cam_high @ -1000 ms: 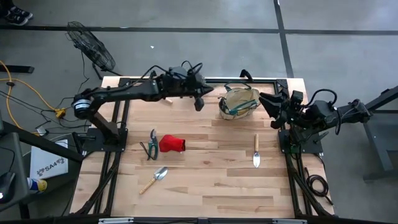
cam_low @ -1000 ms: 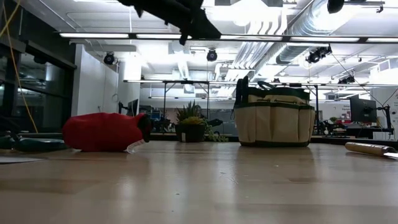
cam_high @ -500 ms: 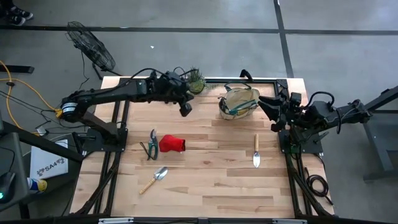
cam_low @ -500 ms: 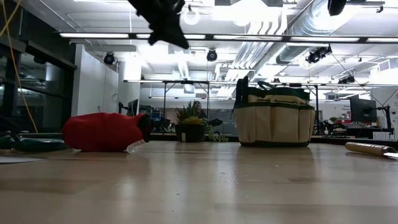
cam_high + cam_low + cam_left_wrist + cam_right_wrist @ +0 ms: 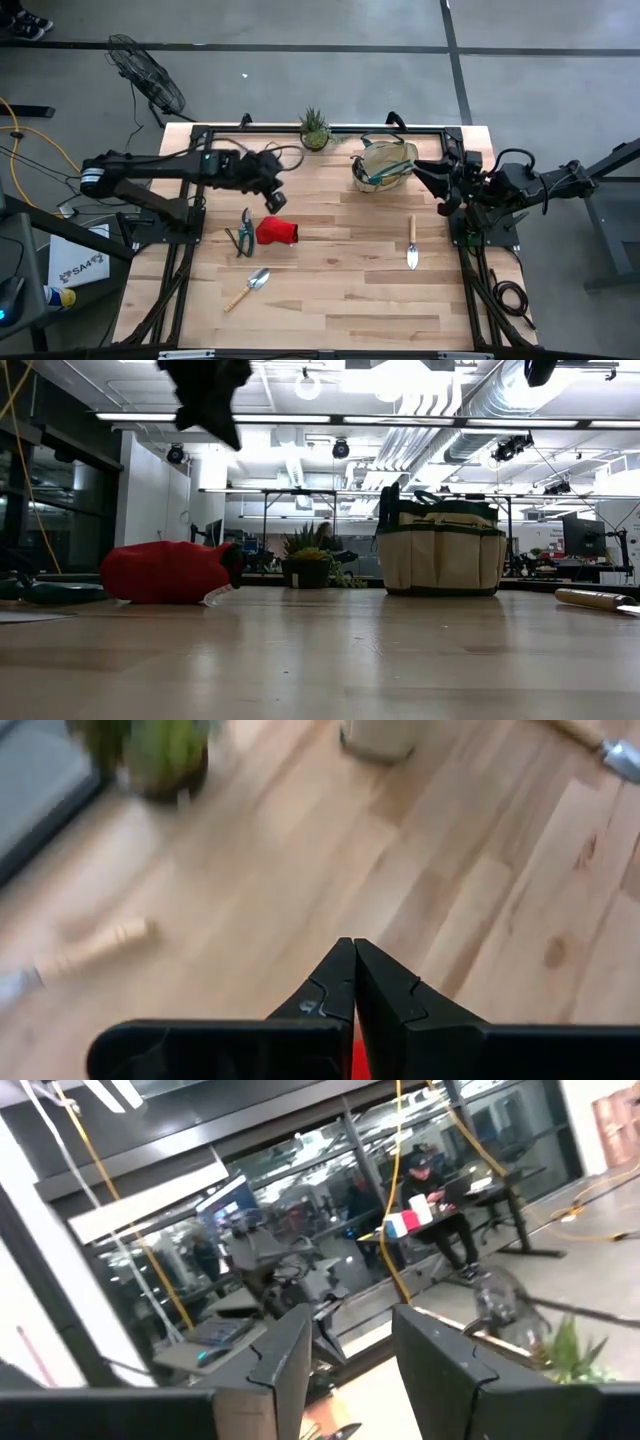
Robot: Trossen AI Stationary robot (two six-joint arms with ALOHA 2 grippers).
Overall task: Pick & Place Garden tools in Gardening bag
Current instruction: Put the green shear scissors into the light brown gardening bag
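My left gripper (image 5: 275, 200) is shut and empty, above the table just beyond the red glove (image 5: 277, 231), which lies flat; a strip of red shows under its fingers in the left wrist view (image 5: 352, 1060). The dark pruning shears (image 5: 241, 233) lie left of the glove. One trowel (image 5: 247, 289) lies near the front left and another (image 5: 411, 243) at the right. The tan gardening bag (image 5: 383, 163) stands upright at the far right. My right gripper (image 5: 428, 170) is open and empty, beside the bag's right side.
A spiky potted plant (image 5: 314, 129) stands at the far edge. A wooden-handled tool (image 5: 95, 945) lies on the table beyond my left gripper. The middle and front of the table are bare wood. The low view shows the glove (image 5: 165, 572), plant (image 5: 307, 560) and bag (image 5: 440, 555).
My left gripper has swung from the far edge by the plant and bag toward the table's left and near side, ending over the red glove. The plant, hidden under the arm before, now shows. Nothing on the table has moved.
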